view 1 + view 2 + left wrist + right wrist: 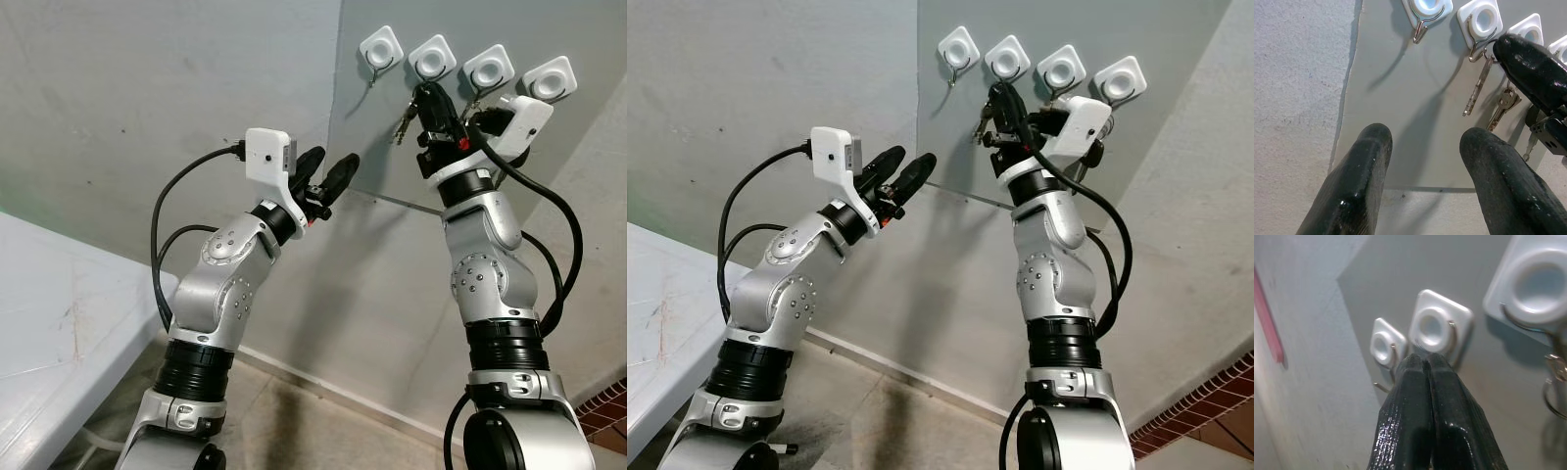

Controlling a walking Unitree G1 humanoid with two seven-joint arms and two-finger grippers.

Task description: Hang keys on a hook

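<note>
The left gripper [328,178] waits spread and empty short of the grey panel [392,245], while the right gripper [1528,66], fingers pinched together, holds the light, stiff, dangling keys [1476,90] by their ring at the second hook [1480,22] along the panel's top edge.

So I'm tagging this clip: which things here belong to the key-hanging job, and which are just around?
Job:
- right gripper, fingers together, at the second hook
- keys hanging by it
- the other hooks

Just around:
- left gripper, open, held off the wall
- white table
</note>
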